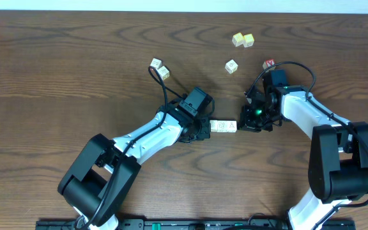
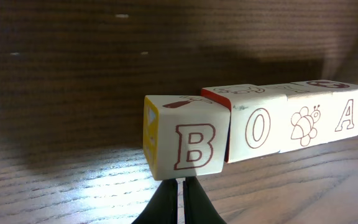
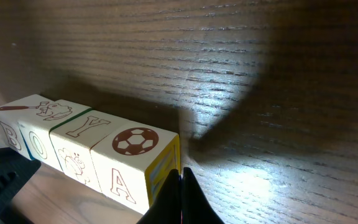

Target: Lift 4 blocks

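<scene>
1. The four blocks (image 1: 223, 126) stand in one row near the middle of the wooden table (image 1: 56, 64), between the two grippers.
2. From the left end the row goes: B block (image 2: 191, 146), O block (image 2: 258, 127), bee block (image 2: 307, 124), A block (image 2: 348, 115). The neighbours touch, and the B block is turned a little out of line with the others.
3. The left gripper (image 1: 204, 130) has its fingers pressed together with nothing between them. The closed tip meets the B block at its lower edge.
4. The right gripper (image 1: 243, 125) also has its fingers pressed together and pinches nothing. Its tip is against the yellow-printed end face of the A block.
5. I cannot tell if the row rests on the table or hangs just above it.
6. Well apart, on the far side, there are two pale cubes (image 1: 156, 64), a single pale cube (image 1: 231, 66), two yellowish cubes (image 1: 238, 39) and a red-letter cube (image 1: 269, 64).
</scene>
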Controlling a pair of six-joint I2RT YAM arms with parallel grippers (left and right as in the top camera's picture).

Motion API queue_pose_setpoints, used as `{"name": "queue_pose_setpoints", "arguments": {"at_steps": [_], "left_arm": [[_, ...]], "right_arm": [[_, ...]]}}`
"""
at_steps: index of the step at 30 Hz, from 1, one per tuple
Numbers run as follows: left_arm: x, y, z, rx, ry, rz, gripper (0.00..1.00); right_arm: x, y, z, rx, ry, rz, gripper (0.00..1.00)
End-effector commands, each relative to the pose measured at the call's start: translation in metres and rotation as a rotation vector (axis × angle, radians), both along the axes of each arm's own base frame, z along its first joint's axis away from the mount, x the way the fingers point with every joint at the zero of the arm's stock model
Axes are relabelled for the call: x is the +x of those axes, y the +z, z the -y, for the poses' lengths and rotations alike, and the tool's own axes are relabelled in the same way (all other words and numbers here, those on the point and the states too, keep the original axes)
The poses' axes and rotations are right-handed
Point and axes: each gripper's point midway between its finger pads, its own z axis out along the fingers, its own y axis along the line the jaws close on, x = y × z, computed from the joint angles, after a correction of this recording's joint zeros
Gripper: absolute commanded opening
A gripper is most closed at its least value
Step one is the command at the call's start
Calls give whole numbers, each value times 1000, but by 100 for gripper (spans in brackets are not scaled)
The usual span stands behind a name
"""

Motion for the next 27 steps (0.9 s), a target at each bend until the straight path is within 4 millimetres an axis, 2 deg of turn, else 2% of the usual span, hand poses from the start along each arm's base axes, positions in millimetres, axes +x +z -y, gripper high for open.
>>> {"name": "queue_pose_setpoints", "arguments": {"at_steps": [1,18,27], "left_arm": [[1,-7,-5,25,15,-4,7],[4,-6,-2,13,15,10,7],[-6,1,-1,-8,-5,-28,7]], "right_arm": [[-4,-4,-1,-2,-4,-22,1],[-4,-4,-1,-2,-4,-20,1],[-4,-4,-1,-2,-4,-20,1]]}}
